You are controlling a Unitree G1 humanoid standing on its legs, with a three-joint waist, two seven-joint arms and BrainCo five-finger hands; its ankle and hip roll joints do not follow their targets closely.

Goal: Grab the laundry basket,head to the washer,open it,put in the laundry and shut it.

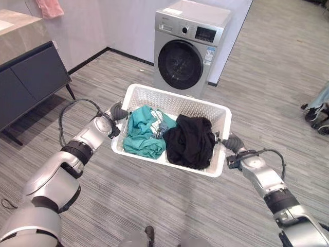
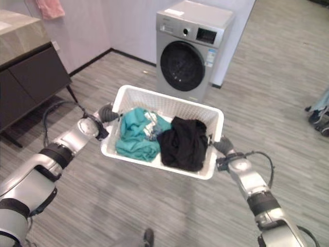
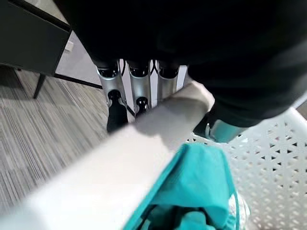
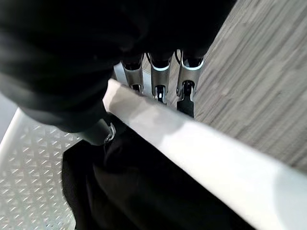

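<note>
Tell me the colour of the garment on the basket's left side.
Teal, clearest in the left eye view.

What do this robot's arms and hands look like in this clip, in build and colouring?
Both arms are rounded silver-grey shells with black bands at the joints. The left hand and the right hand each have a dark ribbed cover over the back and wrist, and a row of silver fingers with dark tips. On the right hand the finger bases carry thin pale rings.
</note>
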